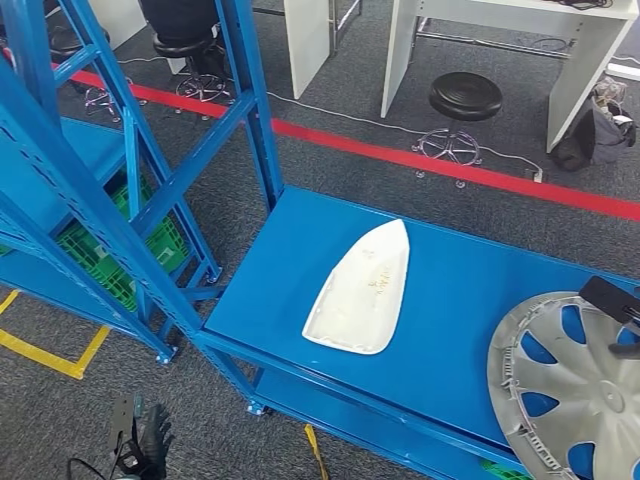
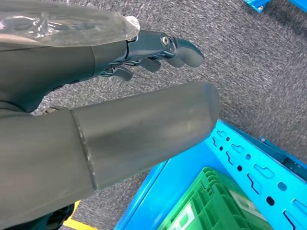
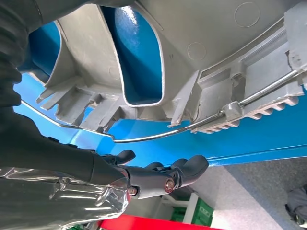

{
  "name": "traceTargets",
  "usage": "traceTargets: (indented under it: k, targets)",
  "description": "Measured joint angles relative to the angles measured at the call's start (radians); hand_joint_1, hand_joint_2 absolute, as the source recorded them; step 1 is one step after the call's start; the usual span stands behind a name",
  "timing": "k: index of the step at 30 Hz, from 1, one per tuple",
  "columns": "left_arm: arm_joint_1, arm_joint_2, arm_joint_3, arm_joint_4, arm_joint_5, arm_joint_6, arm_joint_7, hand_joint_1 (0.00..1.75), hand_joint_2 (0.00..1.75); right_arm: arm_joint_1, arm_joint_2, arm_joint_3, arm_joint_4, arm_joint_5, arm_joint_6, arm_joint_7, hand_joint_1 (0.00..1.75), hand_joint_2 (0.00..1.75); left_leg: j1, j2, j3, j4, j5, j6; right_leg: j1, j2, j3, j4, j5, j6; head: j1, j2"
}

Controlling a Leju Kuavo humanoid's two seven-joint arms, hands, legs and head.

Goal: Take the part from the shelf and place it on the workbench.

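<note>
A silver hubcap (image 1: 573, 390) with blue showing through its openings lies at the right end of the blue shelf board (image 1: 453, 290), its rim reaching past the front edge. My right hand (image 1: 615, 305) comes in from the right edge onto its top. In the right wrist view the hubcap's ribbed underside (image 3: 217, 62) faces up on the board, with my right hand's (image 3: 152, 177) fingers stretched beyond the rim and the thumb above the hubcap, not yet gripping the rim. My left hand (image 1: 147, 445) hangs low over the carpet, holding nothing, fingers (image 2: 155, 50) apart.
A white shell-shaped part (image 1: 362, 290) lies mid-board. Blue shelf uprights (image 1: 253, 110) rise at left, with a green crate (image 1: 113, 260) (image 2: 213, 206) under them. Behind are a black stool (image 1: 464, 97), white tables (image 1: 581, 60), a red floor line (image 1: 453, 165) and a dark bag (image 1: 592, 135).
</note>
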Motion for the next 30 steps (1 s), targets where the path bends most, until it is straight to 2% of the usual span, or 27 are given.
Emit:
traceTargets:
  k: [11, 30]
  targets:
    - [0.0, 0.0, 0.0, 0.0, -0.002, 0.006, 0.0, 0.0, 0.0, -0.003, 0.002, -0.004, 0.038, -0.004, -0.017, -0.014, 0.0, 1.75, 0.0, -0.001, 0.001, 0.0, 0.0, 0.0, 0.0, 0.0, 0.001, 0.0, 0.0, 0.0, 0.0, 0.0]
    - [0.0, 0.0, 0.0, 0.0, -0.002, 0.006, -0.004, 0.0, 0.0, -0.003, 0.003, -0.074, 0.066, -0.032, -0.129, -0.059, 0.0, 1.75, 0.0, 0.0, 0.001, 0.0, 0.0, 0.0, 0.0, 0.0, 0.001, 0.0, 0.0, 0.0, 0.0, 0.0]
